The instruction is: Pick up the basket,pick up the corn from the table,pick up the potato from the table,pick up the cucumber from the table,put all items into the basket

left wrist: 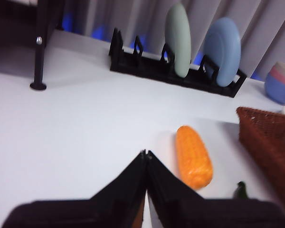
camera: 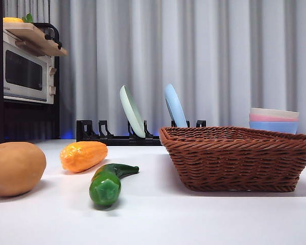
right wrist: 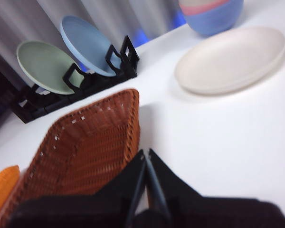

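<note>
On the desk (camera: pixel 204 219), the potato (camera: pixel 15 168) lies at the left edge, the corn (camera: pixel 83 155) right of it, the cucumber (camera: pixel 108 184) before the corn. The basket (camera: pixel 239 158) stands right. A rack (camera: pixel 117 137) stands behind.

The left gripper (left wrist: pixel 146 154) consists of two matte black, wedge-shaped jaws tapering to a narrow tip from a broad black base. The right gripper (right wrist: pixel 146 153) is identical: black, smooth, unmarked, wedge-shaped.
</note>
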Controlling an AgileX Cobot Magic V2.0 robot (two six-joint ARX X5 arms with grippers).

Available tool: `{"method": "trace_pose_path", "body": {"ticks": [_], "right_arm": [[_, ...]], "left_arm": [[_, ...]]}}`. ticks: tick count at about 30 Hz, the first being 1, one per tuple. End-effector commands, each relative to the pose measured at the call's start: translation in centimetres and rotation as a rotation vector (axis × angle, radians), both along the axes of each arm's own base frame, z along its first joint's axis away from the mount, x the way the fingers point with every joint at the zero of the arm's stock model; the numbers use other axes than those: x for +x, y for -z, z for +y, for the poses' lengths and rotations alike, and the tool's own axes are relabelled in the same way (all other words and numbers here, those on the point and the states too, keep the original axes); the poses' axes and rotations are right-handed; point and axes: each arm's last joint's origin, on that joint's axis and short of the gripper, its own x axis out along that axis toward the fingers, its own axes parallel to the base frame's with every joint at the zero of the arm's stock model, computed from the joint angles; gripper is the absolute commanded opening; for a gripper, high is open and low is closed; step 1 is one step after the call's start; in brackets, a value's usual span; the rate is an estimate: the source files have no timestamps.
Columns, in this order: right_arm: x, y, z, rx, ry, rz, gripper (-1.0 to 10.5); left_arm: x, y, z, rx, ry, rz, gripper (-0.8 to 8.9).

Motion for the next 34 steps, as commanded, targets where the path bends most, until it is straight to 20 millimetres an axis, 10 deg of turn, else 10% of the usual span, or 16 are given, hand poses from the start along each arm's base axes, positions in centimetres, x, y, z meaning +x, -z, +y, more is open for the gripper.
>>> {"method": "trace_pose_path", "body": {"ticks": [1,16,20,25,34], "right_arm": [[0.7,-1.9,0.1,-0.032,-0.009,0.014,-0.1],[7.2,-8.1,1.1,-0.179,-0.310,0.339,0.0],[9.0,-7.9,1.4,-0.176,-0.408,0.415,0.5],[10.4,-7.2,1.5,-0.175,-0.415,0.464,4.1],[15.3,-6.1,1.7,-0.190,-0.420,0.574,4.1]], "left_arm": [[0.3,-1.7,0.0,0.042,0.018,-0.008,-0.08],[4.7,-9.3,-0.3,0.151,0.215,0.191,-0.03],[6.4,-9.4,-0.5,0.103,0.322,0.258,0.58],[7.6,-8.5,-0.5,0.064,0.354,0.326,3.44],[8.0,-8.2,-0.5,0.058,0.356,0.352,3.46]]}}
